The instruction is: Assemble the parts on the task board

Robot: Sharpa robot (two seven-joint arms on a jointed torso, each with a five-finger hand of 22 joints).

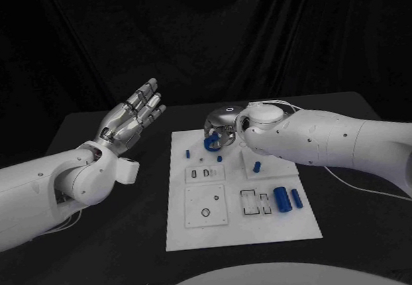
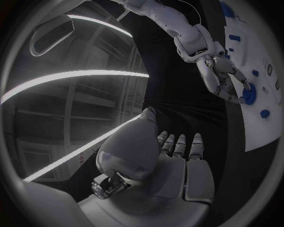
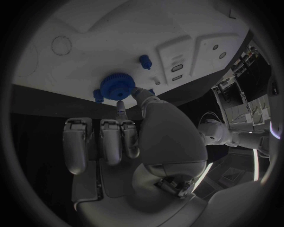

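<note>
The white task board (image 1: 242, 227) lies in the middle of the black table. A blue gear (image 1: 209, 143) is held over the board's far end, tilted above the plate; it shows as gear (image 3: 116, 84) in the right wrist view and gear (image 2: 250, 93) in the left wrist view. My right hand (image 1: 224, 129) reaches over it, pinching the gear's rim between the thumb and a fingertip (image 3: 120, 105). My left hand (image 1: 132, 117) is raised off the table to the left of the board, fingers straight and apart, holding nothing.
Two blue cylinders (image 1: 288, 198) lie at the board's near right. A small blue piece (image 1: 257, 167) stands mid-board and small blue pegs (image 3: 145, 60) stand close to the gear. Recessed slots (image 1: 205, 174) and a round hole (image 1: 205, 212) mark the board's left half.
</note>
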